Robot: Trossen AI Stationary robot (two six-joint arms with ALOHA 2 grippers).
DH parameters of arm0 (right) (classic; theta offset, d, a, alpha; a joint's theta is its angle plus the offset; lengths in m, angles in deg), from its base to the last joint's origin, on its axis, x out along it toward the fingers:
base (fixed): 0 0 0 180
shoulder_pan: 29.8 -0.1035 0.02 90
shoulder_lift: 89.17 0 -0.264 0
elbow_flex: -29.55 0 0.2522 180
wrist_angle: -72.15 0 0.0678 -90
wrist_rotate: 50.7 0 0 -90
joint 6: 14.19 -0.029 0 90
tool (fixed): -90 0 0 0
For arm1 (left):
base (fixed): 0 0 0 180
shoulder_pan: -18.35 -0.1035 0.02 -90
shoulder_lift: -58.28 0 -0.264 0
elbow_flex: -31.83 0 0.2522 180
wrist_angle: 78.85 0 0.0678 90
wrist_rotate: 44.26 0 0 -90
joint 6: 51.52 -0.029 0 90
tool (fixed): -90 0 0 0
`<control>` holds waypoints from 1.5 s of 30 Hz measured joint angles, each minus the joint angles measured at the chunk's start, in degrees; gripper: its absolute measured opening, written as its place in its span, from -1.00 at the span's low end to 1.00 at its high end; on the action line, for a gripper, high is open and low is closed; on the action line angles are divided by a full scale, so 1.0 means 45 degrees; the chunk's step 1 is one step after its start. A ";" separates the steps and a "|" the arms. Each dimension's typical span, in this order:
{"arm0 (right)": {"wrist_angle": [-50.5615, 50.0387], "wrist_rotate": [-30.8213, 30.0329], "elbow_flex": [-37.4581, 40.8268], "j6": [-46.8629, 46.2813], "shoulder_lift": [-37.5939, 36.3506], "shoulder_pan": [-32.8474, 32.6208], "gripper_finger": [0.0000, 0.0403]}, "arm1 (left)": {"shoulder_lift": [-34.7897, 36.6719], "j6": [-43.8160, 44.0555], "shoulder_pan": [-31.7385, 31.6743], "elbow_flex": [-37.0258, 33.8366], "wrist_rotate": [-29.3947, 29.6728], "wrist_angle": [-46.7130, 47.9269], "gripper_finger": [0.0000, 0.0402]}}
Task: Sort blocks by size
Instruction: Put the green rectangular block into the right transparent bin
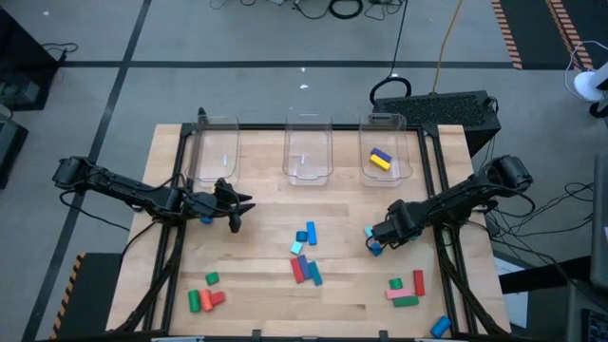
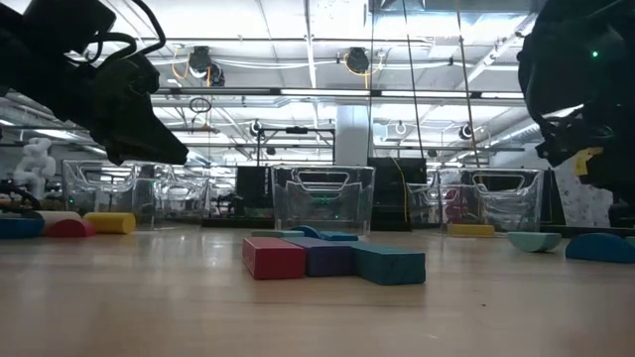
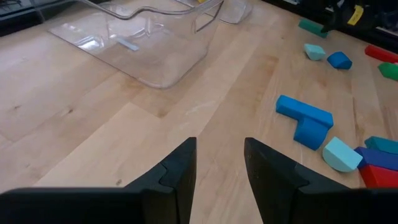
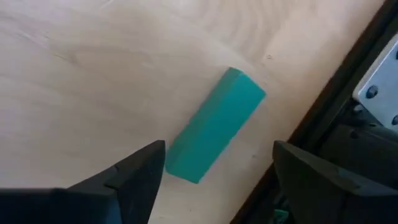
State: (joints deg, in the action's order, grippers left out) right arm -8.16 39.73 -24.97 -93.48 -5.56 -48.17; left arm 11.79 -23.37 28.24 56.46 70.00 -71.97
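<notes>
Jaws on your right gripper [image 4: 214,180] are spread wide and hold nothing; a teal bar [image 4: 216,126] lies on the table just past them. Your left gripper [image 3: 219,174] has a small gap, also holding nothing. Only one yellow and blue pair [image 1: 380,159] sits in the right bin [image 1: 403,128]. Most blocks [image 1: 306,256] still lie on the table [image 1: 266,285], so lots is left.

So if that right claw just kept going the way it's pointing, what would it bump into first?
Most likely the teal bar: in the right wrist view it lies on the table dead ahead of the right gripper, in line with the gap between its open fingers. Nothing else shows in between, though depth is hard to judge.
</notes>
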 joint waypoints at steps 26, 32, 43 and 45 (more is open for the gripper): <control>0.2301 -0.0808 -0.1377 0.0595 -0.0017 -0.0949 0.38 | -0.0003 -0.0341 0.0000 0.0000 0.0003 -0.0056 -0.32; 0.2212 -0.1375 -0.1633 -0.0222 -0.0006 -0.0949 0.37 | -0.0003 -0.0331 0.0000 0.0000 0.0003 -0.0060 -0.32; 0.3579 -0.1791 -0.0349 -0.3284 -0.0005 -0.1339 0.37 | -0.0003 -0.0326 0.0000 0.0000 -0.0055 -0.0006 -0.32; 0.4479 -0.1841 -0.0030 -0.3644 0.0009 -0.1476 0.37 | -0.0003 -0.0326 0.0000 0.0000 -0.0060 0.0000 -0.32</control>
State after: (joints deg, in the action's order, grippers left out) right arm 11.99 31.44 -25.10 -109.87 -5.52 -54.81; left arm 11.78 -24.84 28.24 56.46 69.73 -71.97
